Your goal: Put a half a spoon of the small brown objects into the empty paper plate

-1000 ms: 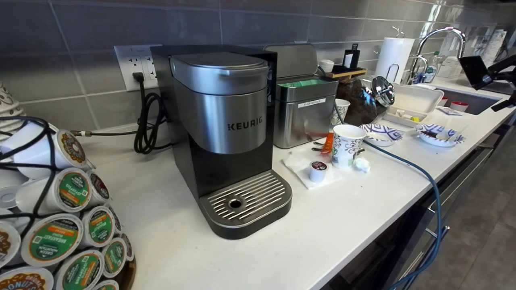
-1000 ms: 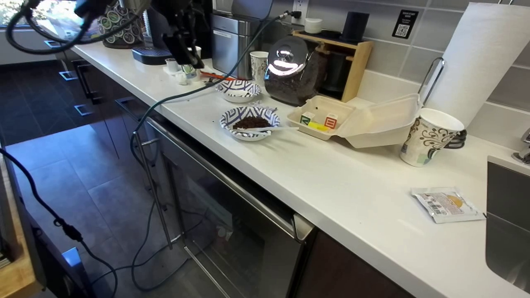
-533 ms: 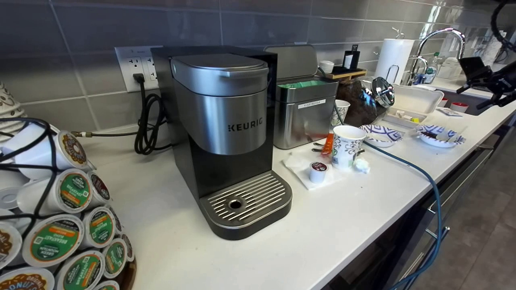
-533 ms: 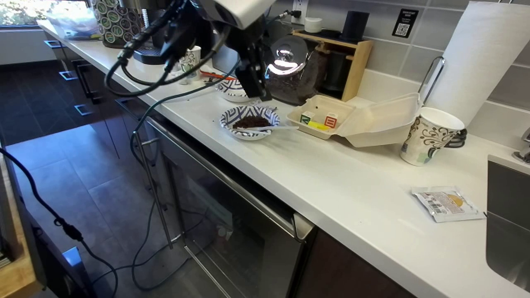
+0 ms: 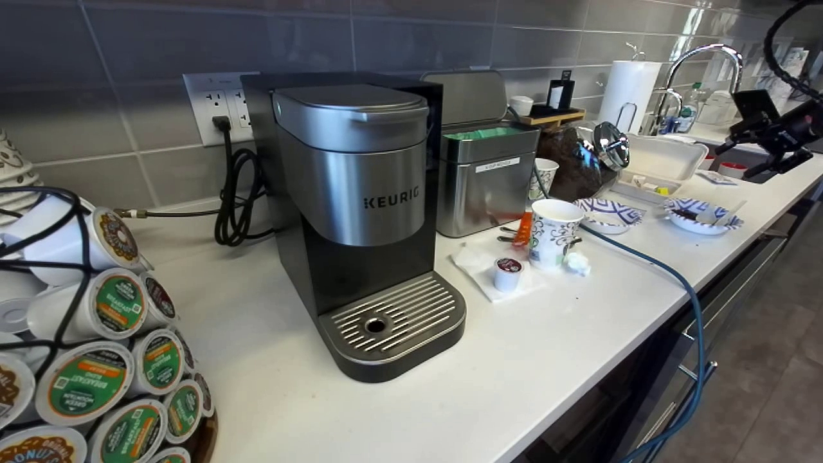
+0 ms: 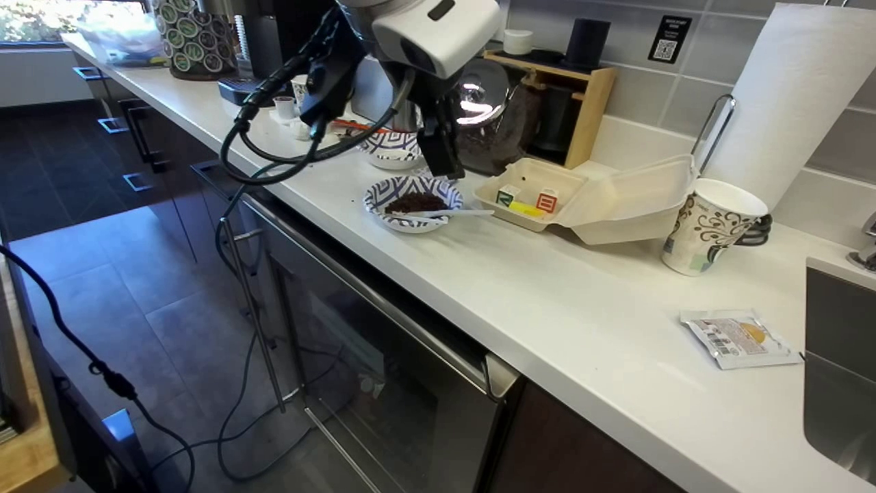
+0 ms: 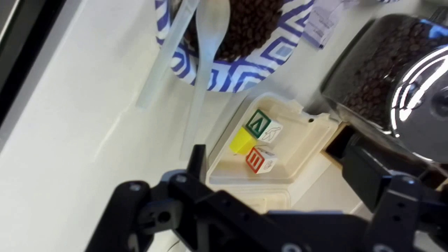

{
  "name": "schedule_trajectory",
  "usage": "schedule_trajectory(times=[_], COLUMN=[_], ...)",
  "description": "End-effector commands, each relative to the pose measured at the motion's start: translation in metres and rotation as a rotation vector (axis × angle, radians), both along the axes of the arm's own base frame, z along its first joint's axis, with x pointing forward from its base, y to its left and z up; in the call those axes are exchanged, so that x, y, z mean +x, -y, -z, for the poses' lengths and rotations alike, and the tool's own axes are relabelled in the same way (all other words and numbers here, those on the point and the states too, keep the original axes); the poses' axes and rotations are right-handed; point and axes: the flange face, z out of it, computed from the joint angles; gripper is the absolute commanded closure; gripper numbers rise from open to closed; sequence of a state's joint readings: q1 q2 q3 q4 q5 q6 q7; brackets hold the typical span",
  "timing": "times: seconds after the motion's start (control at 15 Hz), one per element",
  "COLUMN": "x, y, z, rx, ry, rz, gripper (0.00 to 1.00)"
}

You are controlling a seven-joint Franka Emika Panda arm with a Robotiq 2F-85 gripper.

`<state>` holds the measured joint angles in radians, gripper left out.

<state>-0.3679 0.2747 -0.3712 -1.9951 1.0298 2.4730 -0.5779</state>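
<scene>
The small brown objects (image 7: 248, 28), which look like coffee beans, lie in a blue-and-white patterned paper plate (image 6: 448, 195). A white plastic spoon (image 7: 206, 52) rests with its bowl on the beans and its handle over the rim. A second pale plastic utensil (image 7: 168, 50) lies beside it. Behind stands the empty paper plate (image 6: 395, 159), similarly patterned; it also shows in an exterior view, left of the bean plate. My gripper (image 7: 280, 168) is wide open with nothing between its fingers. It hangs above the counter close to the bean plate, apart from the spoon handle.
An open takeout container (image 7: 287, 154) with letter blocks and a yellow piece sits beside the bean plate. A glass jar of beans (image 7: 371, 80) and a wooden shelf (image 6: 595, 116) stand behind. A paper cup (image 6: 712, 226) stands further right. A blue cable (image 5: 662, 267) crosses the counter.
My arm has swung from the coffee machine's side toward the bean plate and lowered a little. The jaws have stayed open. Plates, spoon and container have not moved.
</scene>
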Motion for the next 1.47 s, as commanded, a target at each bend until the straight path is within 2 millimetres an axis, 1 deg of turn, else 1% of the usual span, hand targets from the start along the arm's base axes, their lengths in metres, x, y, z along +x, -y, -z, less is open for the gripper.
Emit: schedule_trajectory(times=[0.0,0.13,0.2,0.33,0.4,0.47,0.53,0.67,0.87,1.13,1.27,1.33,1.4], x=[0.0,-0.007,-0.013,-0.017,-0.015,-0.008,-0.028,-0.019,-0.004,0.008,0.013,0.016,0.019], y=[0.041,0.069,0.081,0.098,0.101,0.103,0.097,0.102,0.099,0.096,0.095,0.096,0.097], z=[0.006,0.013,0.019,0.036,0.047,0.052,0.034,0.052,0.063,0.072,0.077,0.08,0.082], rx=[0.079,0.11,0.131,0.186,0.233,0.257,0.214,0.235,0.235,0.239,0.245,0.241,0.245], ry=[0.07,0.098,0.104,0.127,0.113,0.077,0.102,0.082,0.094,0.104,0.117,0.121,0.125], rz=[-0.182,-0.295,-0.351,-0.452,-0.458,-0.381,-0.398,-0.387,-0.364,-0.352,-0.347,-0.337,-0.328], gripper=[0.0,0.0,0.0,0.0,0.0,0.0,0.0,0.0,0.0,0.0,0.03,0.02,0.05])
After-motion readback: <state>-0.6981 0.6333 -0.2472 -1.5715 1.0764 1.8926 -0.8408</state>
